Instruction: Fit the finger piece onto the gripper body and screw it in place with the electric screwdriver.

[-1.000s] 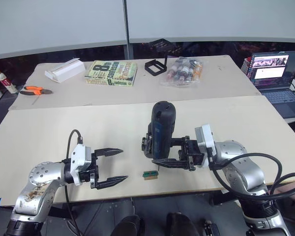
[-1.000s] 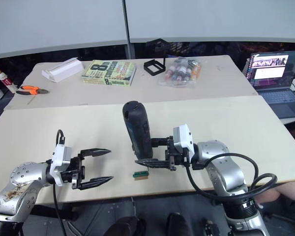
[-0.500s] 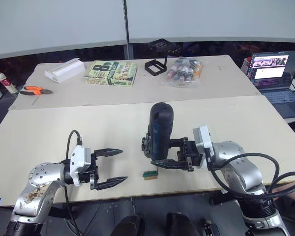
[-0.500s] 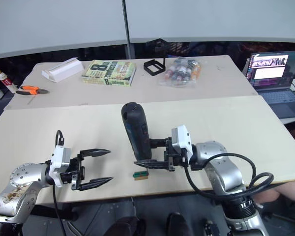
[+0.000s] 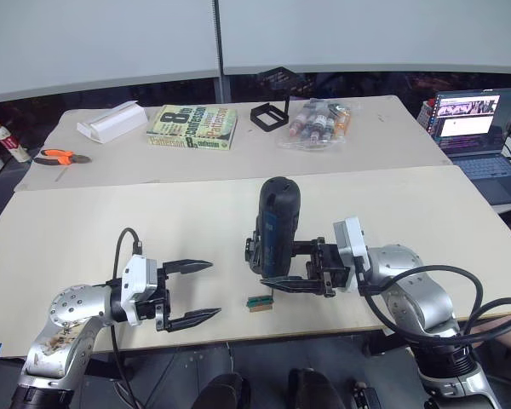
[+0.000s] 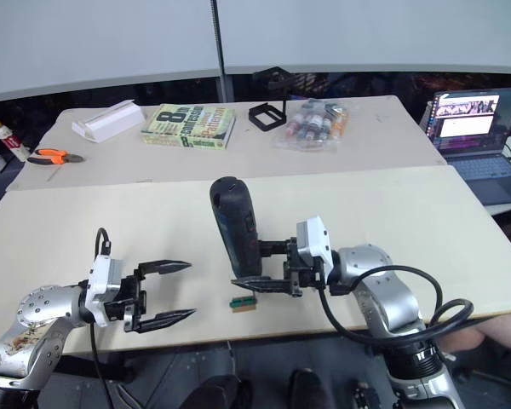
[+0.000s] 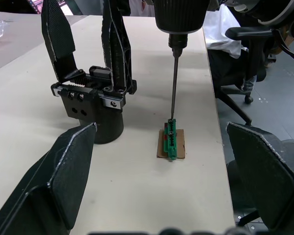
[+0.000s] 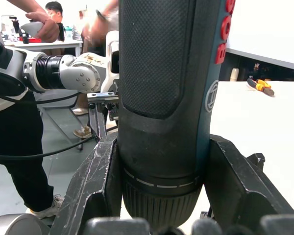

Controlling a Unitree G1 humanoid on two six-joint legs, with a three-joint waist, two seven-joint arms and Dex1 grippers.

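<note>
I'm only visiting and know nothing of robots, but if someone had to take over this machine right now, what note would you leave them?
Right claw: shut on the electric screwdriver, held upright, its bit resting on the small green block near the table's front edge.
Left claw: open, holding nothing, low over the table, facing the block.
The gripper body stands beside the block, two black fingers pointing up.
Done: screwdriver picked up.
Left: whether the finger piece is seated or screwed can't be told; check it, then drive the screw.

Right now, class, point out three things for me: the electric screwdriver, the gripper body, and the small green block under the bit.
electric screwdriver (image 5: 275,223): left eye view, on the middle of its black barrel.
gripper body (image 7: 92,105): left wrist view, on the front of its black block.
green block (image 7: 170,142): left wrist view, on its top face.
</note>
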